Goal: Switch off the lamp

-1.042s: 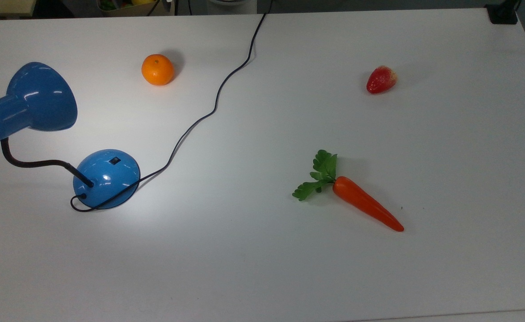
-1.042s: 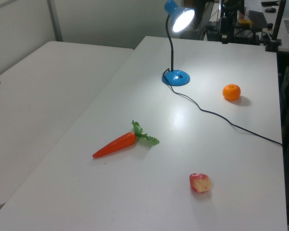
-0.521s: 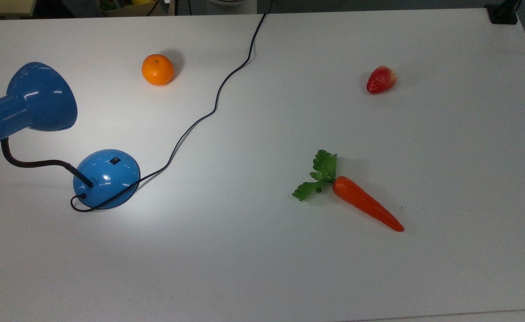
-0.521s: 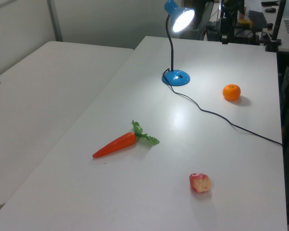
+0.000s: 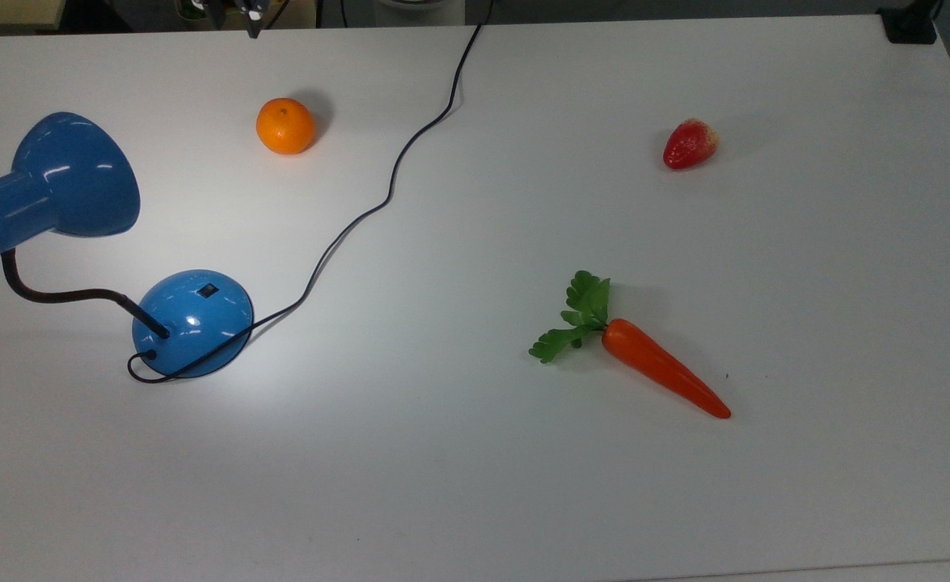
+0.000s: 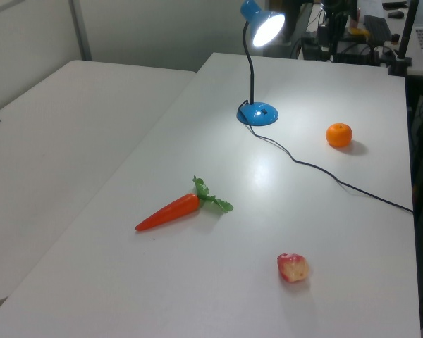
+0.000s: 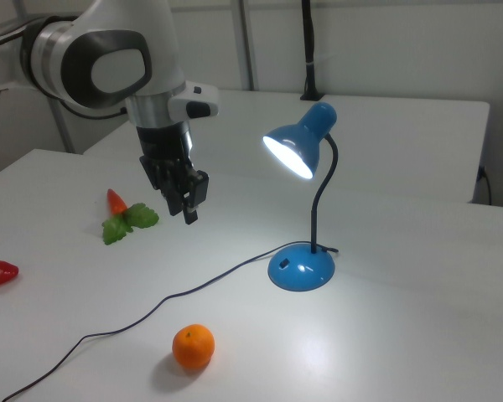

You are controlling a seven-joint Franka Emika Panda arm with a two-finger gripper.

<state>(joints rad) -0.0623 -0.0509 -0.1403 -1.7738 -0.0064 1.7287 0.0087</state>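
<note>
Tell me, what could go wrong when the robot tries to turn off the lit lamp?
1. The switch on the lamp base is small; the end effector hangs well off to the right view's left, so it could miss and press bare base.
2. The cord snakes across the table near the base; the arm might snag it and drag the lamp.
3. The orange lies close and could get knocked rolling.

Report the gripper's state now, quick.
Gripper: partly open, holding nothing, hanging above the table, apart from the lit lamp.
</note>
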